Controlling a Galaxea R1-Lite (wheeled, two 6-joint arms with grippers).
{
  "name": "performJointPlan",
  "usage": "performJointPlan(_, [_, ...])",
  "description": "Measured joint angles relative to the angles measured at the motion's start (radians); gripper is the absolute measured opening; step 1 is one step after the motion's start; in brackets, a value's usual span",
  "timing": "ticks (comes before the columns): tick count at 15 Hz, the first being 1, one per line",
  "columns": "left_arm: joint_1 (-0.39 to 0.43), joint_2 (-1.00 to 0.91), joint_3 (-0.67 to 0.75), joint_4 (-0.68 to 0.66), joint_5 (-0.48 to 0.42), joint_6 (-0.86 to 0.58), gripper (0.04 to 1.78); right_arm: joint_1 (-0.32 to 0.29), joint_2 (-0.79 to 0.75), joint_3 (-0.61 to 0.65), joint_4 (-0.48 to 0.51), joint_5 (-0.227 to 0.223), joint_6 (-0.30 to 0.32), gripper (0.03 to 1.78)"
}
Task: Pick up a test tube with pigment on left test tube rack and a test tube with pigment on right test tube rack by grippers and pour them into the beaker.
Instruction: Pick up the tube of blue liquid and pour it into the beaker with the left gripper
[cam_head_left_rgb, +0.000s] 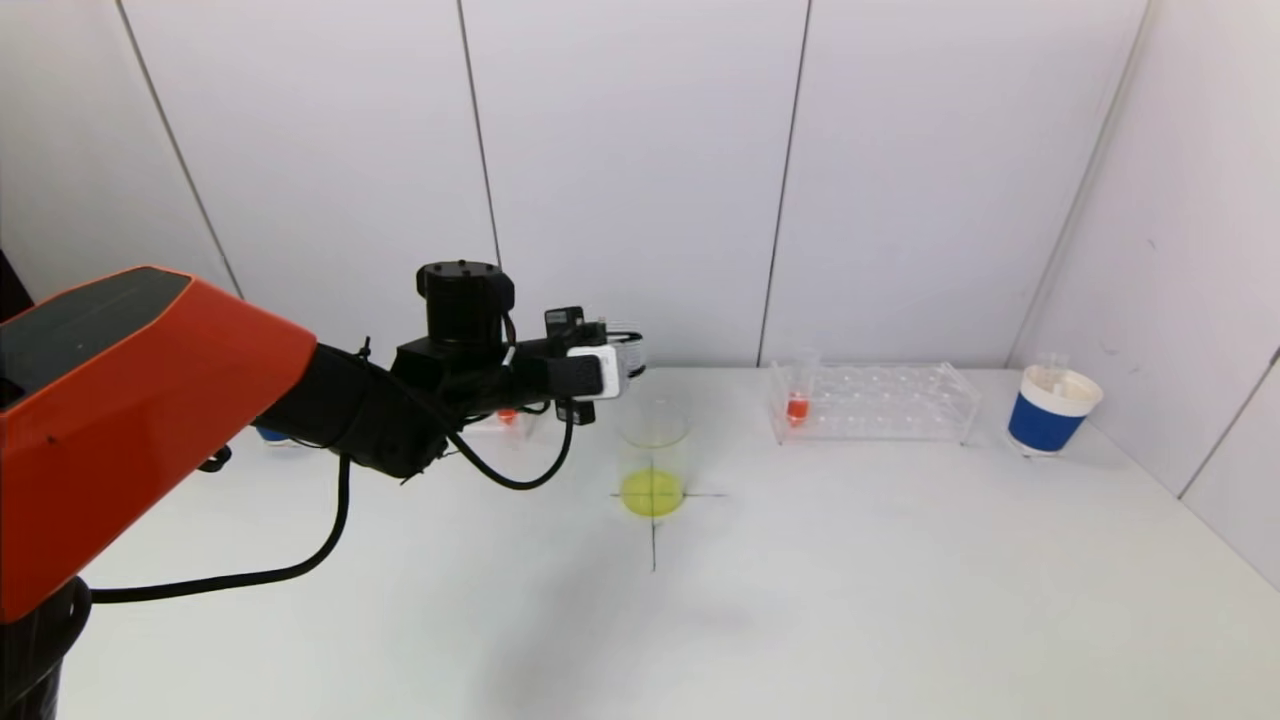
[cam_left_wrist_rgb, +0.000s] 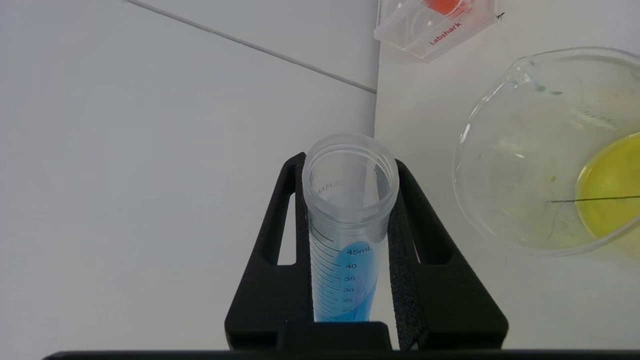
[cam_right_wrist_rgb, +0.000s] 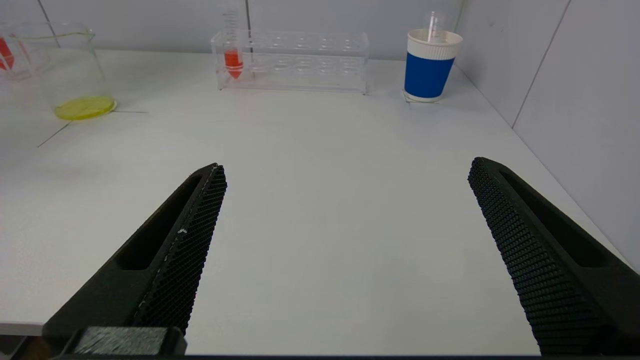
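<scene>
My left gripper (cam_left_wrist_rgb: 348, 167) is shut on a clear graduated test tube of blue pigment (cam_left_wrist_rgb: 345, 250). In the head view the gripper (cam_head_left_rgb: 605, 372) holds the tube (cam_head_left_rgb: 630, 355) tilted on its side, just above and to the left of the glass beaker (cam_head_left_rgb: 653, 450), which holds yellow liquid. The tube's open mouth is beside the beaker's rim (cam_left_wrist_rgb: 480, 115), not over it. The left rack (cam_left_wrist_rgb: 435, 25) shows an orange tube and is mostly hidden by the arm in the head view. The right rack (cam_head_left_rgb: 870, 400) holds an orange-pigment tube (cam_head_left_rgb: 798, 402). My right gripper (cam_right_wrist_rgb: 347, 167) is open and empty, well above the near table.
A blue paper cup (cam_head_left_rgb: 1050, 410) with a white rim stands right of the right rack, near the side wall. Another blue cup (cam_head_left_rgb: 270, 435) peeks out behind my left arm. A black cross is marked on the table under the beaker.
</scene>
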Motion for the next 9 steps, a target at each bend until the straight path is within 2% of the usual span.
performJointPlan(9, [-0.009, 0.005, -0.001, 0.018, 0.000, 0.095, 0.44, 0.000, 0.000, 0.000, 0.000, 0.000, 0.000, 1.76])
